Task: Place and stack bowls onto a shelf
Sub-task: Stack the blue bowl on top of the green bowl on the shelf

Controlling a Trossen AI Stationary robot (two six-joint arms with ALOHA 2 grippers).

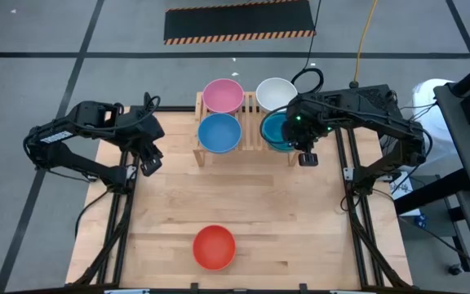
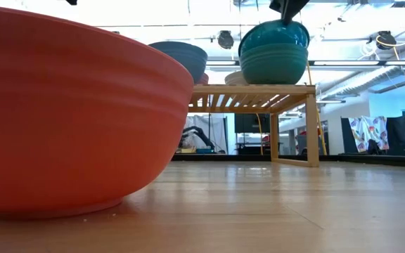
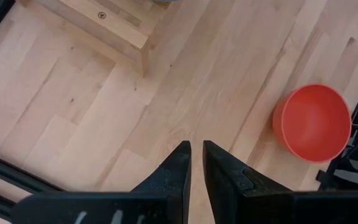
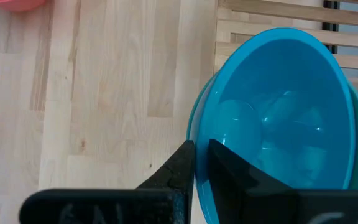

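The light-wood shelf (image 1: 251, 114) stands at the table's far side with pink (image 1: 222, 95), white (image 1: 276, 92) and blue (image 1: 219, 132) bowls on its slats. At its near right corner the teal-blue bowl (image 4: 278, 118) sits nested in the green bowl (image 2: 273, 70). My right gripper (image 4: 201, 152) is at that stack's near right rim, shut on the teal-blue bowl. The red bowl (image 1: 215, 247) rests on its base on the tabletop near the near edge. My left gripper (image 3: 196, 149) hovers slightly open over bare table left of the shelf, holding nothing. My right gripper pinches the teal-blue bowl's rim (image 4: 191, 127) on its near right side, one finger inside the bowl and one outside. It comes from above, pointing down. The bowl sits inside the green bowl on the shelf, slightly tilted.
The shelf's near left leg (image 3: 143, 53) stands close to my left gripper. Open tabletop (image 1: 300, 220) lies between the shelf and the red bowl. Black frame rails run along the table's left and right sides.
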